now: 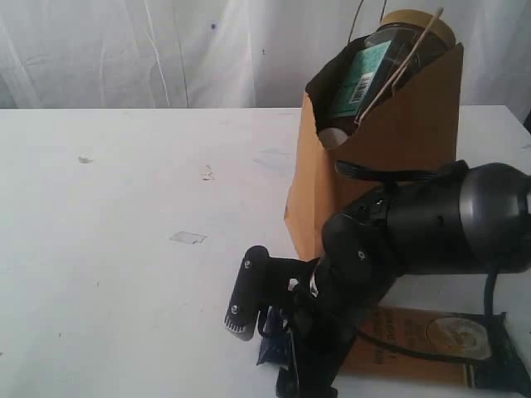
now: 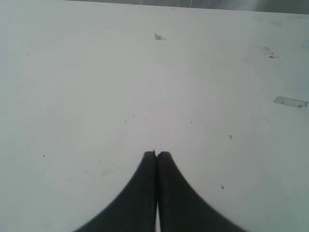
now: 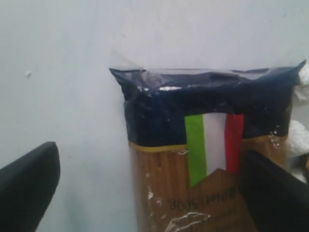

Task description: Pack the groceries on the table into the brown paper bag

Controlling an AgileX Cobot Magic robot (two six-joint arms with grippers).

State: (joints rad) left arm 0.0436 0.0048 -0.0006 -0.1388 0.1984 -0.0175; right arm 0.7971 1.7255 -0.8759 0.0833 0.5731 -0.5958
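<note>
Right gripper (image 3: 152, 191): jaws spread wide, nothing clamped. In the right wrist view the dark-blue end of the spaghetti packet (image 3: 203, 145) is seen lying between the two fingers. One finger is well clear of it over bare table, the other is right at the packet's edge. Contact there cannot be confirmed because that finger is blurred. An Italian-flag stripe is printed on the packet's blue end, with a brown printed body below it.

Exterior view: the right arm is seen in the foreground at 5 o'clock, with the wrist bent down to the table (image 1: 124, 249) at 6 o'clock. The spaghetti packet is laid flat on the table at 5 o'clock, partly covered by the arm, with its blue end under the gripper.

The brown paper bag (image 1: 398, 166) is placed at 1–2 o'clock, standing on the table behind the arm with its mouth open. The jar (image 1: 390, 62) is lodged in the mouth, tilted, with the teal label facing the camera and the gold lid (image 1: 427, 25) uppermost, above the bag's rim. The twine handles (image 1: 398, 70) are draped across the jar. A pale rounded item (image 1: 332, 137) is seen lower in the mouth; it is possibly a cap, but too little is shown.

Left gripper (image 2: 156, 157): fingers pressed fully together, nothing between them, held above bare white tabletop. It is not seen in the exterior view.

A small clear scrap (image 1: 188, 238) is noted on the table at 10–11 o'clock of the right gripper, well apart from bag and packet. A white curtain (image 1: 124, 50) is hung behind the table.
</note>
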